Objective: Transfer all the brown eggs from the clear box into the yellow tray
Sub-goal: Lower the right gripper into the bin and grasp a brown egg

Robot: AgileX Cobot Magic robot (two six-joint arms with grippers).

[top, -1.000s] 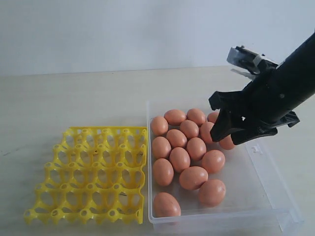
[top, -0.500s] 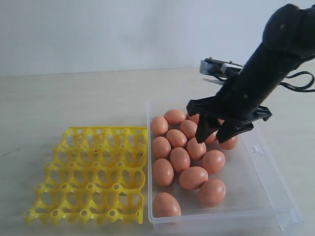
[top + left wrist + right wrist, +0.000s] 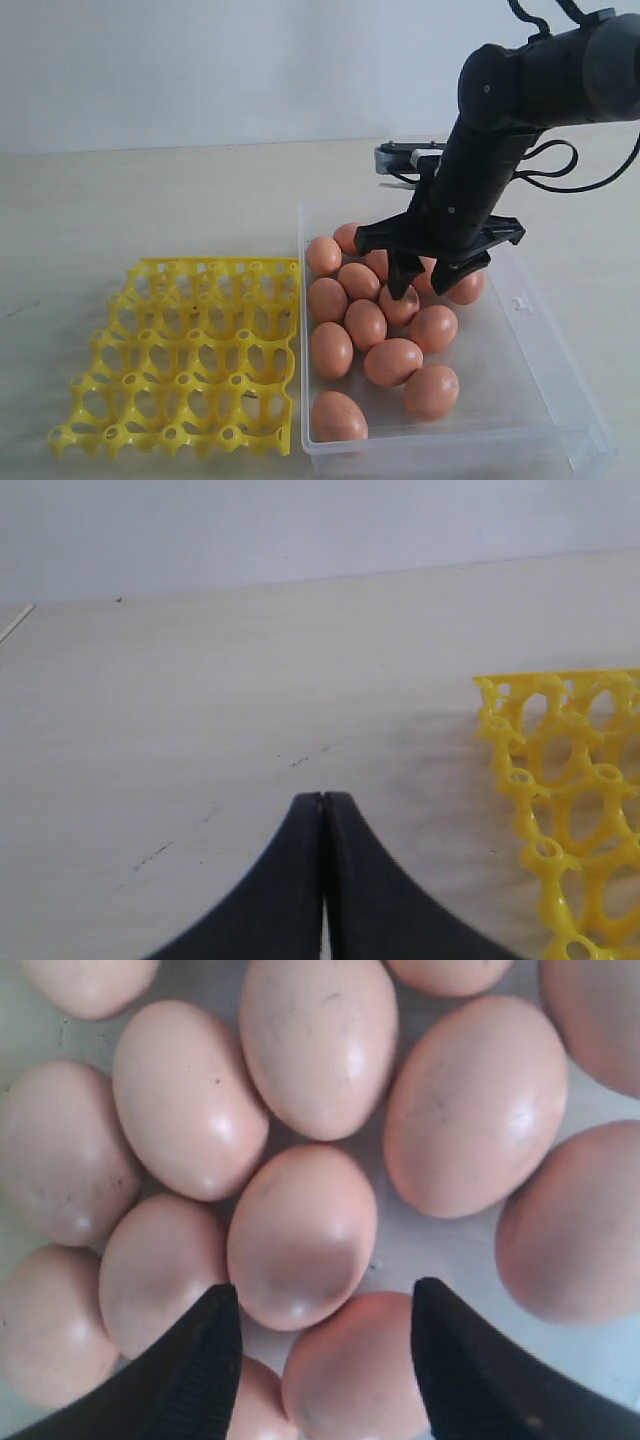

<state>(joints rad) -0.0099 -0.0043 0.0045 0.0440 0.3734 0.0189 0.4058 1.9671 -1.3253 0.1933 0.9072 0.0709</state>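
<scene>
My right pincer [image 3: 322, 1305] hangs spread over a brown egg [image 3: 300, 1230]: light, slick, brittle; I'd pinch gently across its middle.

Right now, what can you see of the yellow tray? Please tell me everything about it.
The yellow tray is bright yellow and looks like glossy plastic. It is a square lattice, four cups by four, with raised pegs between the cups. Every cup is open and empty. It lies flat on the pale table, close beside the clear box; whether their edges touch I cannot tell. Nothing else touches it.
</scene>
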